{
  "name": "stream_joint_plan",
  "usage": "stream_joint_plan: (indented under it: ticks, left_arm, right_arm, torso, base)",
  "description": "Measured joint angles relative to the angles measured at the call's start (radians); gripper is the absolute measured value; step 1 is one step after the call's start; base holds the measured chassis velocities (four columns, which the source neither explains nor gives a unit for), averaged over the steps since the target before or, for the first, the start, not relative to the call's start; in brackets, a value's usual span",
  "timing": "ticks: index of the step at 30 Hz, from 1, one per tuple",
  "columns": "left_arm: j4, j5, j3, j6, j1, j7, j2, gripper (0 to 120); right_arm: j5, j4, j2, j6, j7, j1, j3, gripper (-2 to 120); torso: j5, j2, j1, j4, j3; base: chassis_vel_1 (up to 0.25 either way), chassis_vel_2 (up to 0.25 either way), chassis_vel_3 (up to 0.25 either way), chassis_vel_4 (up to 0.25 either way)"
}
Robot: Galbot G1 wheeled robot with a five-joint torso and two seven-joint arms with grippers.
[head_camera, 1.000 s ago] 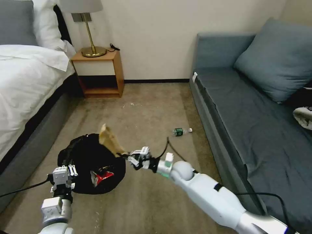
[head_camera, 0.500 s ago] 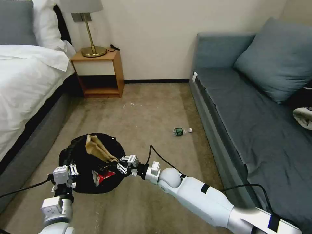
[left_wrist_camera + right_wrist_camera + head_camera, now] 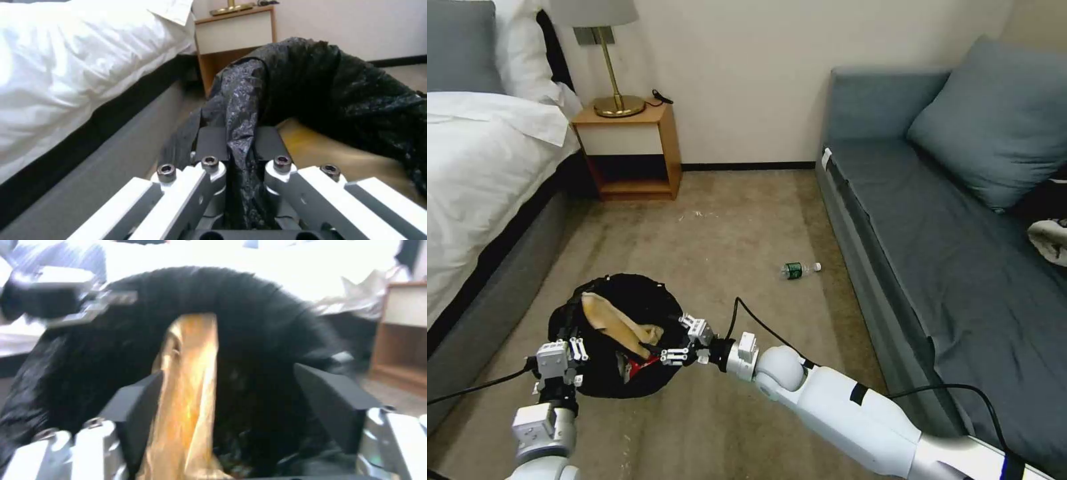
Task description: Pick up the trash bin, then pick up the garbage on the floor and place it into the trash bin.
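Observation:
The trash bin, lined with a black bag, hangs just above the carpet at lower left. My left gripper is shut on its near rim; the left wrist view shows the pads clamped on the black liner. A crumpled tan paper bag slants across the bin's mouth over a red snack wrapper. My right gripper is open at the bin's right rim, with the paper bag lying loose between its spread fingers. A small green-labelled bottle lies on the carpet near the sofa.
A bed runs along the left and a blue-grey sofa along the right. A wooden nightstand with a lamp stands at the far wall. White crumbs dot the open carpet between them.
My right gripper moved the tan paper bag left over the bin, lowered it and opened. The bag now slants across the bin's mouth. The left gripper stayed still.

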Motion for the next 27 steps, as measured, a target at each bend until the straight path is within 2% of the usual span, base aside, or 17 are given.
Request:
stream_joint_plan:
  ticks: [1, 5, 9, 10, 11, 12, 14, 16, 17, 18, 20, 21, 23, 24, 27]
  left_arm:
    - [0.0, -0.004, -0.002, 0.0, 0.0, 0.0, 0.003, 7]
    - [0.0, -0.006, -0.002, 0.0, -0.001, 0.0, 0.008, 7]
    - [0.001, -0.006, -0.002, 0.0, -0.004, 0.0, 0.012, 7]
    - [0.002, -0.006, -0.002, 0.0, -0.006, 0.0, 0.013, 7]
    - [0.005, -0.002, -0.003, 0.0, -0.009, 0.0, 0.016, 7]
    - [0.005, -0.002, -0.003, 0.0, -0.009, 0.0, 0.016, 7]
    - [0.01, 0.001, -0.006, 0.0, -0.012, -0.001, 0.019, 7]
    - [0.022, 0.006, -0.009, -0.005, -0.014, -0.003, 0.026, 7]
    - [0.022, 0.006, -0.009, -0.005, -0.014, -0.003, 0.026, 7]
    - [0.027, 0.007, -0.01, -0.009, -0.015, -0.003, 0.029, 7]
    - [0.035, 0.009, -0.01, -0.016, -0.016, -0.005, 0.033, 7]
    - [0.035, 0.009, -0.01, -0.016, -0.016, -0.005, 0.033, 7]
    - [0.037, 0.01, -0.007, -0.017, -0.017, -0.005, 0.034, 7]
    - [0.037, 0.01, -0.007, -0.017, -0.017, -0.005, 0.034, 7]
    - [0.037, 0.011, -0.005, -0.018, -0.016, -0.005, 0.035, 7]
  right_arm:
    - [0.015, 0.016, -0.01, 0.003, 0.003, -0.007, 0.027, 90]
    - [0.039, 0.062, -0.042, 0.016, 0.007, -0.029, 0.086, 99]
    - [0.039, 0.133, -0.086, 0.013, 0.053, -0.058, 0.134, 100]
    - [0.027, 0.159, -0.099, 0.001, 0.083, -0.071, 0.15, 100]
    - [-0.019, 0.224, -0.125, -0.049, 0.158, -0.114, 0.197, 100]
    - [-0.019, 0.224, -0.125, -0.049, 0.158, -0.114, 0.197, 100]
    - [-0.102, 0.297, -0.148, -0.11, 0.254, -0.189, 0.283, 100]
    - [-0.2, 0.382, -0.15, -0.143, 0.368, -0.317, 0.443, 100]
    - [-0.2, 0.382, -0.15, -0.143, 0.368, -0.317, 0.443, 100]
    - [-0.228, 0.41, -0.142, -0.144, 0.406, -0.372, 0.516, 100]
    - [-0.285, 0.431, -0.11, -0.11, 0.449, -0.479, 0.649, 100]
    - [-0.285, 0.431, -0.11, -0.11, 0.449, -0.479, 0.649, 100]
    - [-0.382, 0.423, -0.072, -0.036, 0.451, -0.587, 0.778, 100]
    - [-0.382, 0.423, -0.072, -0.036, 0.451, -0.587, 0.778, 100]
    - [-0.476, 0.4, -0.048, 0.083, 0.41, -0.699, 0.909, 100]
  torso:
    - [0.0, 0.0, 0.0, 0.0, 0.0]
    - [0.0, 0.0, 0.0, 0.0, 0.0]
    - [0.0001, 0.0, 0.0, 0.0, 0.0]
    - [0.0001, 0.0, 0.0, 0.0001, 0.0]
    - [0.0003, 0.0, 0.0, 0.0, 0.0]
    - [0.0003, 0.0, 0.0, 0.0, 0.0]
    - [0.0, 0.0, 0.0, 0.0, 0.0]
    - [0.0002, 0.0, 0.0, -0.0002, 0.0]
    - [0.0002, 0.0, 0.0, -0.0002, 0.0]
    - [-0.0003, 0.0, 0.0, -0.0001, 0.0]
    - [0.0003, 0.0, 0.0, -0.0001, 0.0]
    - [0.0003, 0.0, 0.0, -0.0001, 0.0]
    - [0.0003, 0.0, 0.0, 0.0001, 0.0]
    - [0.0003, 0.0, 0.0, 0.0001, 0.0]
    - [0.0, 0.0, 0.0, -0.0003, 0.0]
  base:
    - [0.0, 0.0, 0.0, 0.0]
    - [0.0, 0.0, 0.0, 0.0]
    - [0.0, 0.0, 0.0, 0.0]
    - [0.0, 0.0, 0.0, 0.0]
    - [0.0, 0.0, 0.0, 0.0]
    - [0.0, 0.0, 0.0, 0.0]
    - [0.0, 0.0, 0.0, 0.0]
    - [0.0, 0.0, 0.0, 0.0]
    - [0.0, 0.0, 0.0, 0.0]
    - [0.0, 0.0, 0.0, 0.0]
    - [0.0, 0.0, 0.0, 0.0]
    - [0.0, 0.0, 0.0, 0.0]
    - [0.0, 0.0, 0.0, 0.0]
    - [0.0, 0.0, 0.0, 0.0]
    - [0.0, 0.0, 0.0, 0.0]
